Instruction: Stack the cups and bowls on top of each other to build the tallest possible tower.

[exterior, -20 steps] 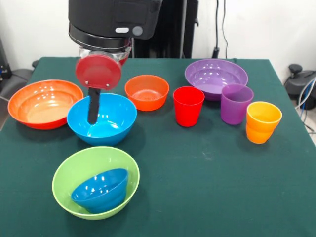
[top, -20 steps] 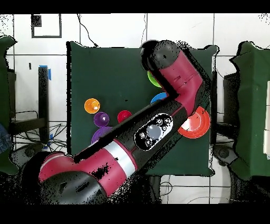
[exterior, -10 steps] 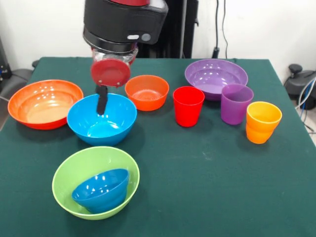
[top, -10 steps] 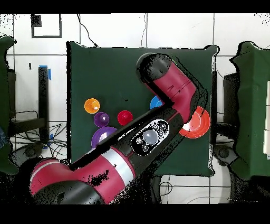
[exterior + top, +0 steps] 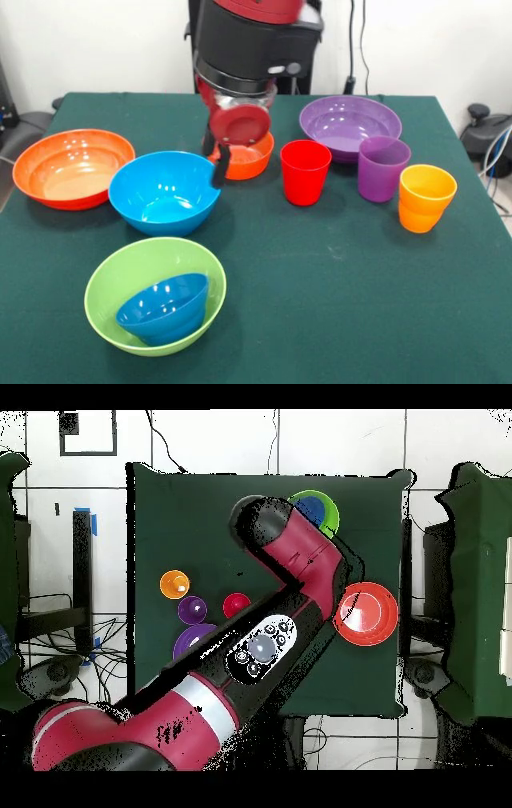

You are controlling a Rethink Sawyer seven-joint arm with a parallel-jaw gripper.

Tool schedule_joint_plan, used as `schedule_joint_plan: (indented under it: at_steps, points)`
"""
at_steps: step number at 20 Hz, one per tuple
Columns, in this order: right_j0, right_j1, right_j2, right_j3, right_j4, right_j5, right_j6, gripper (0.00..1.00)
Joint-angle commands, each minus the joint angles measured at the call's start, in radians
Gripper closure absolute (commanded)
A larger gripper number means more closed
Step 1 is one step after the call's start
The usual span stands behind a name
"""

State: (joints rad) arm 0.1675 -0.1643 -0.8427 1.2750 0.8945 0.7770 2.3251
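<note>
My gripper [image 5: 210, 170] hangs empty and open over the gap between the deep light blue bowl [image 5: 164, 192] and the small orange bowl [image 5: 254, 160]. The small dark blue bowl [image 5: 164, 308] lies tilted inside the lime green bowl [image 5: 120, 276] at the front. The wide orange-red bowl [image 5: 72, 168] sits at the left, the wide purple bowl [image 5: 350, 124] at the back right. The red cup [image 5: 305, 172], purple cup [image 5: 383, 168] and orange cup [image 5: 426, 198] stand upright in a row at the right. In the overhead view the arm [image 5: 300, 574] hides the gripper and two bowls.
Everything stands on a dark green table [image 5: 336, 280]. The overhead view shows the lime green bowl [image 5: 300, 502], orange-red bowl [image 5: 368, 614], orange cup [image 5: 174, 584], purple cup [image 5: 192, 609] and red cup [image 5: 236, 604]. Cables and a dark stand are behind the table.
My gripper has come down a little and moved right, toward the small orange bowl. No bowl or cup has moved.
</note>
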Motion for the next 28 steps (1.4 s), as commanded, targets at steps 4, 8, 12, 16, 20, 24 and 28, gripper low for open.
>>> schedule_joint_plan:
  at_steps: [4,8,12,16,20,24,28]
  points:
    - [0.017,-0.002,0.272,0.145,-0.118,-0.205,-0.03,0.0]
    - [0.019,0.02,0.281,0.129,-0.15,-0.234,0.01,0.0]
    - [0.019,0.034,0.293,0.115,-0.183,-0.242,0.022,0.0]
    - [0.009,0.029,0.317,0.113,-0.213,-0.259,0.007,0.0]
    - [-0.007,0.02,0.352,0.119,-0.244,-0.317,-0.013,0.0]
    - [-0.011,0.02,0.375,0.117,-0.268,-0.343,-0.003,0.0]
    - [-0.018,0.024,0.398,0.114,-0.296,-0.36,-0.005,0.0]
